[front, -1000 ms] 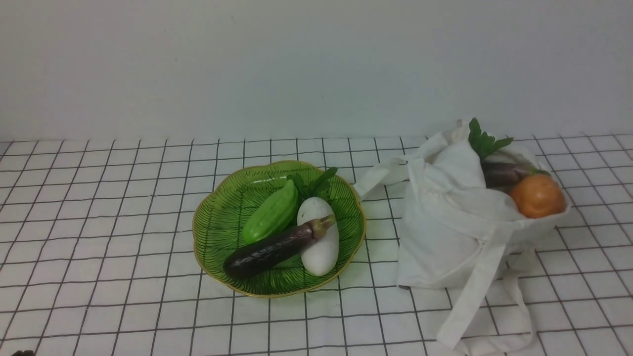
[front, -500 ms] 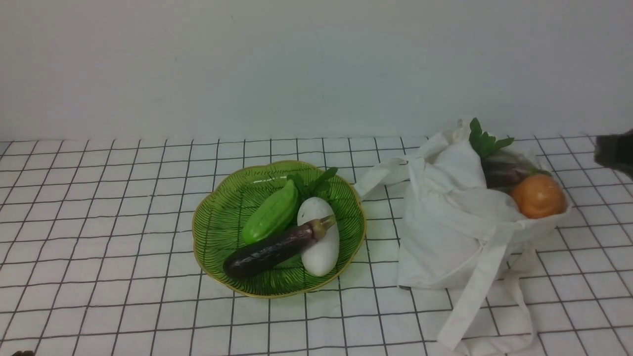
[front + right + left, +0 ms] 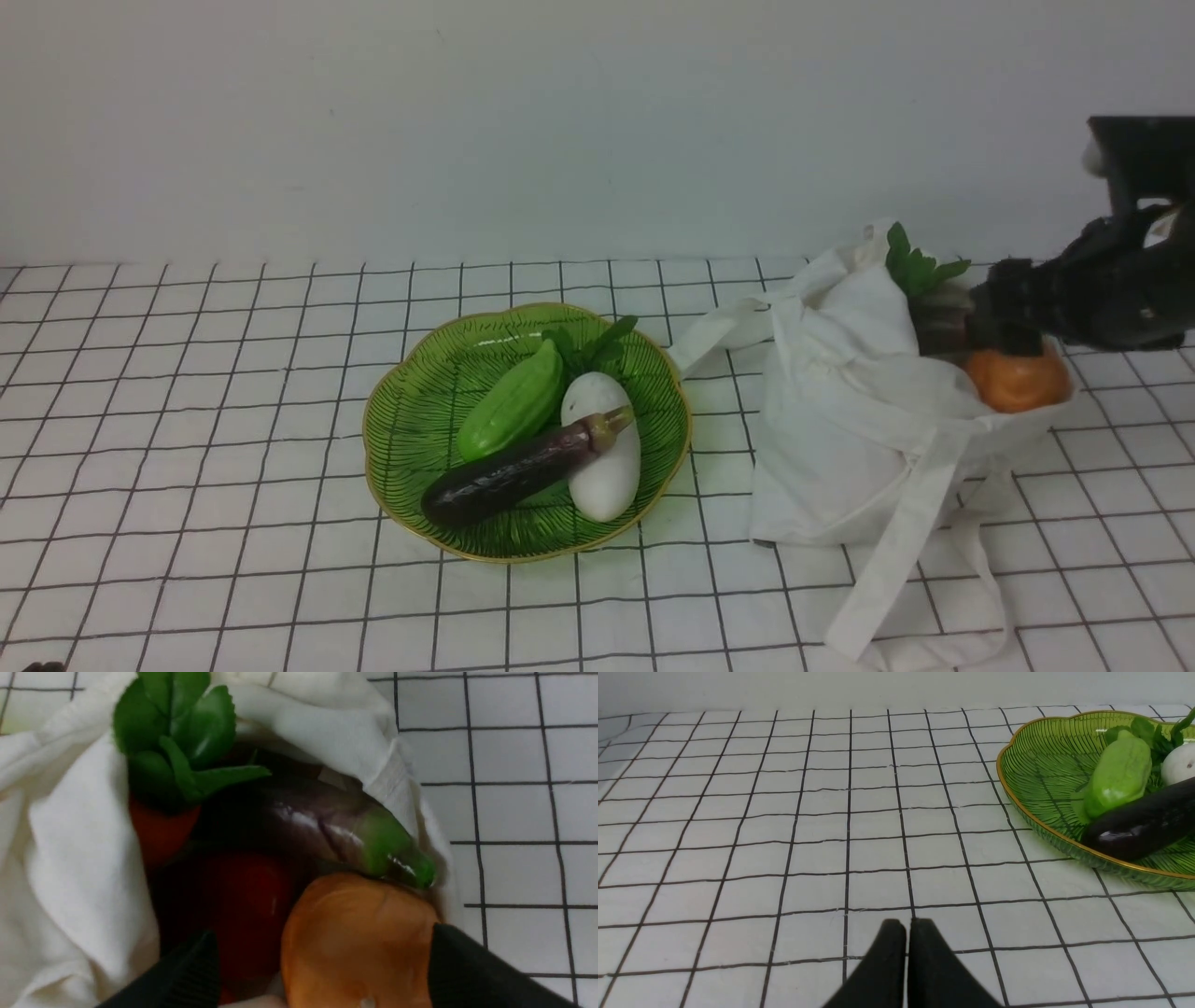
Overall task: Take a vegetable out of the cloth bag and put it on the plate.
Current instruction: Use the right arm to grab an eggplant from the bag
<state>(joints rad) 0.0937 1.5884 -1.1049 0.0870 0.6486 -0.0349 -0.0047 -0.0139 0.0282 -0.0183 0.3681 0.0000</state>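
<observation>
Absent a second ago, the right arm (image 3: pixel 1102 289) now stretches low over the mouth of the cloth bag (image 3: pixel 859 439). The right tool (image 3: pixel 323 933) is spread wide and empty above the orange vegetable (image 3: pixel 355 938). The stubby eggplant (image 3: pixel 317 821) lies inside the bag, its blunt end lost in shadow under leaves (image 3: pixel 177 732). The left tool (image 3: pixel 906 926), far from the bag, is closed.
</observation>
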